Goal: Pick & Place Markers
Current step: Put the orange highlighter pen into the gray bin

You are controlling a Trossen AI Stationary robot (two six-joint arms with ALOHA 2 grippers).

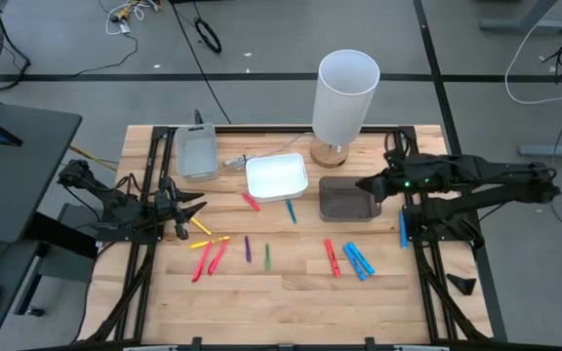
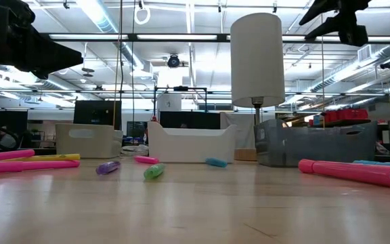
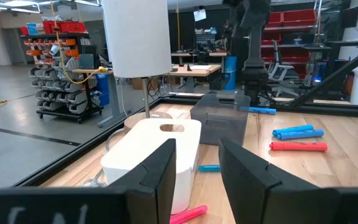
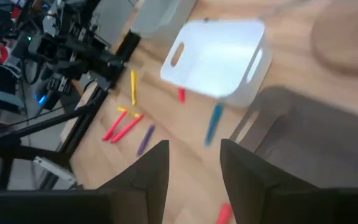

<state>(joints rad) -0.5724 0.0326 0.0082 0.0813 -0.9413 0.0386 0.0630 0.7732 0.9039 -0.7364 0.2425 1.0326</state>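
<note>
Clearly, nothing is held yet, and what matters most is which arm sits closest to which sticks. At the table's left edge the left gripper point(image 1: 191, 203) hangs high and points inward, its two dark fingers point(image 3: 156, 171) parted with nothing between them. Just beside its tip lies the yellow marker point(image 1: 200, 225), long axis slanted across the boards, and a little farther out is the red, pink and yellow cluster point(image 1: 209, 255). This arm is plainly the nearer one for that group, which lies toward the table's front edge from the claw. Its arm is stretched flat and level over the table's left rail. Moving rightward, a purple marker point(image 1: 247, 249) and a green marker point(image 1: 266, 255) lie side by side, both running roughly front to back, well apart from either claw. Behind them stand the grey tray point(image 1: 196, 150), the white tray point(image 1: 277, 176) and the dark tray point(image 1: 343, 198), with a red marker point(image 1: 251, 202) and a teal marker point(image 1: 292, 211) just beside the white one. Farther right, red and blue markers point(image 1: 349, 259) lie near the front of the boards, slanted. The right gripper point(image 1: 368, 182) hovers above the dark tray's edge — fingers point(image 4: 146, 172) spread, empty — with its arm reaching in level from the right side. One blue marker point(image 1: 402, 229) lies under that arm.
</note>
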